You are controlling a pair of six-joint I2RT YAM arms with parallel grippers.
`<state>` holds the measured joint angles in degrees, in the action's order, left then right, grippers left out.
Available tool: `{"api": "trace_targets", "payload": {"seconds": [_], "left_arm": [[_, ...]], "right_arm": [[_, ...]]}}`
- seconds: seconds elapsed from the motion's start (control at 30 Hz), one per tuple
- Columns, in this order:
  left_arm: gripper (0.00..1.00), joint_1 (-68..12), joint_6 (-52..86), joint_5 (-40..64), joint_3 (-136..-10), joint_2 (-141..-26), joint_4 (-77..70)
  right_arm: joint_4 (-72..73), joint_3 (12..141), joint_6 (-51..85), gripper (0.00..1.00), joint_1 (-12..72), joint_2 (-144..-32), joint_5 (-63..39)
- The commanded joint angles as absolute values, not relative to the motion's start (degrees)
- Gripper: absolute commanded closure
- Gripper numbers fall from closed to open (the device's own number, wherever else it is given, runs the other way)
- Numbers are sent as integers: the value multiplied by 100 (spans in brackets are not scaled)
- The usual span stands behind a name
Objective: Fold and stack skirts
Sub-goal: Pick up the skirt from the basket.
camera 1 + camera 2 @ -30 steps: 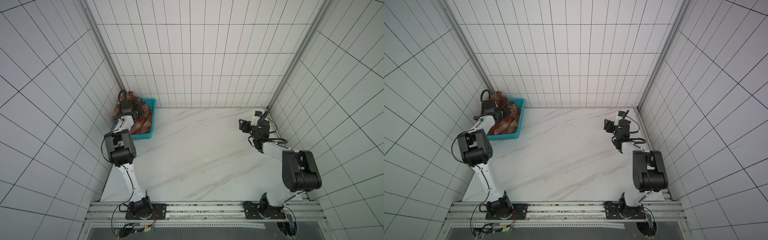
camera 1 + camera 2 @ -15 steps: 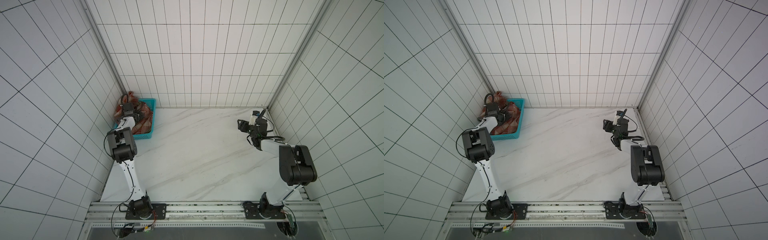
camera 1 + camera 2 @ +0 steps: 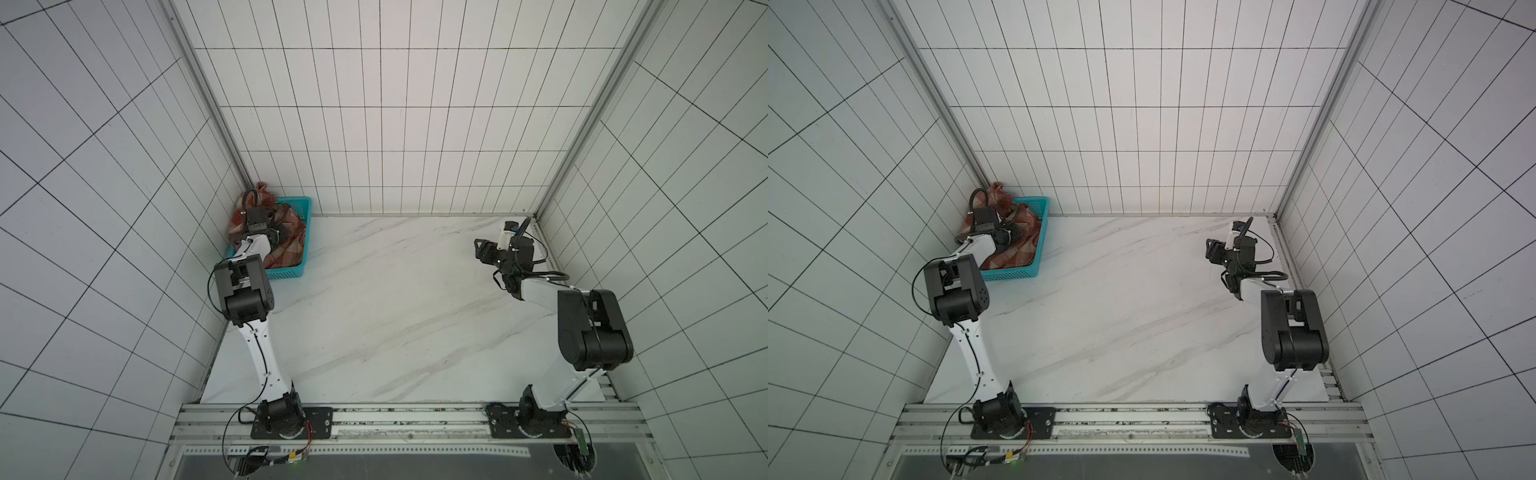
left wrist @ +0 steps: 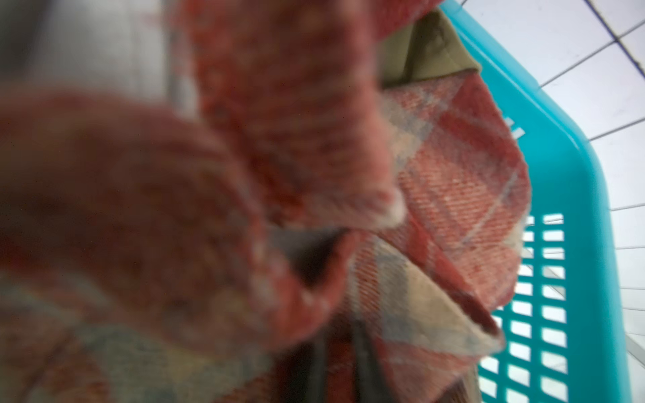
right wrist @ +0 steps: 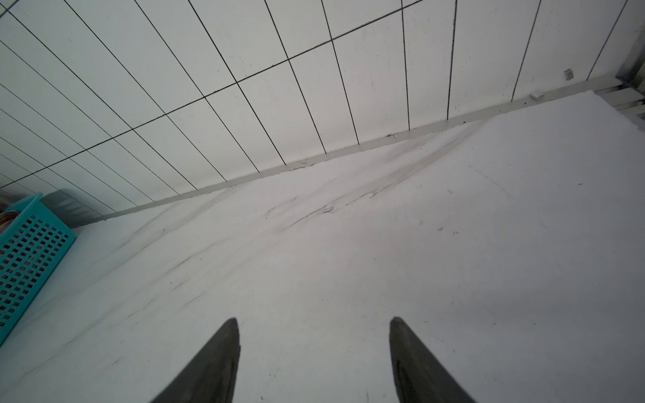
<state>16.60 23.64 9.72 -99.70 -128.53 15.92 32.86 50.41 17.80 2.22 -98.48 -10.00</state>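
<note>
Marble table (image 3: 395,311) lies below the right gripper (image 5: 314,319), jaws wide. Plaid skirt (image 4: 453,195) surrounds the left gripper (image 3: 277,236); its grip is unclear.

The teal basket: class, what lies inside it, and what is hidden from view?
A crumpled red plaid skirt fills the basket. An olive skirt peeks out by the rim. The plaid cloth covers the rest of the olive skirt and the basket's floor.
</note>
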Motion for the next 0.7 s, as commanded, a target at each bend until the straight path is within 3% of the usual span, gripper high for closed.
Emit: {"api": "trace_targets", "payload": {"seconds": [0.0,0.07,0.33,0.53,0.67], "left_arm": [[33,1627,2389,1261,-9844,-12407,1386],[27,1592,2317,1382,-9869,-12381,1425],[21,1258,1978,837,-10387,-12832,1799],[21,1213,1972,308,-10997,-13346,2134],[27,1195,1925,-187,-11252,-13567,2389]], "right_arm": [[3190,5607,1846,33,307,-9756,-1072],[3199,5616,1861,33,329,-9774,-1072],[3199,5748,1900,33,384,-9905,-1153],[3138,5921,1881,33,394,-10007,-1229],[3146,5993,1920,33,390,-10047,-1291]]}}
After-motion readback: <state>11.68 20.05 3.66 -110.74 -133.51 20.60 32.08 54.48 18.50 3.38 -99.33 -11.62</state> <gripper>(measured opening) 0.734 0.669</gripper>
